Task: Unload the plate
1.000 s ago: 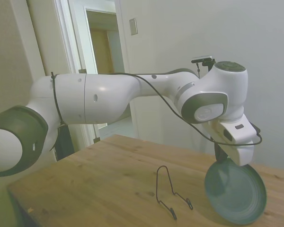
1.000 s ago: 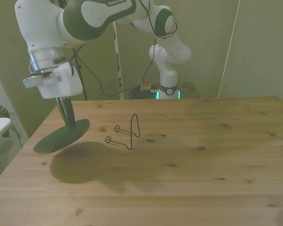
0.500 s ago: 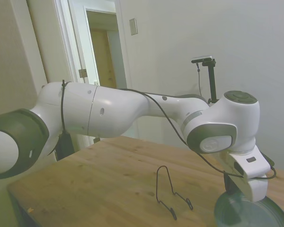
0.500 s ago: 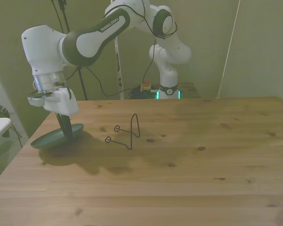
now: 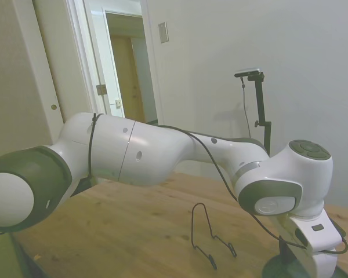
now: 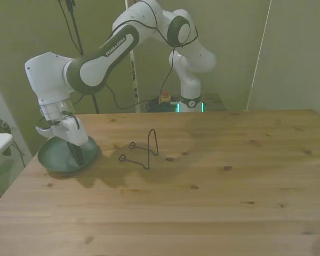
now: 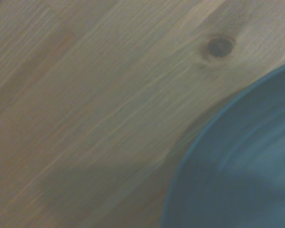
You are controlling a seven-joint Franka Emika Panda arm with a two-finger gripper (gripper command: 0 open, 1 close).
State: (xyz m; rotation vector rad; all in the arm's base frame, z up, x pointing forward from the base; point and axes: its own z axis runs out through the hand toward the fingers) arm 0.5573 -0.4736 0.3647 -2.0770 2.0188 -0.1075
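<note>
Plate [image 6: 57, 156] flat on table [image 6: 202, 186], beside stand [image 6: 144, 150]

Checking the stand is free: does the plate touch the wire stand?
Apart. The front view shows bare table between the plate, lying near the front view's left edge, and the empty wire stand.

A pale wooden table [image 6: 213, 181] with darker knots carries two things, both toward the front view's left. The plate [image 6: 56, 156] lies flat near that left edge, face up. Just beside it, apart from it, a thin black wire stand [image 6: 144, 149] stands upright on the boards.
</note>
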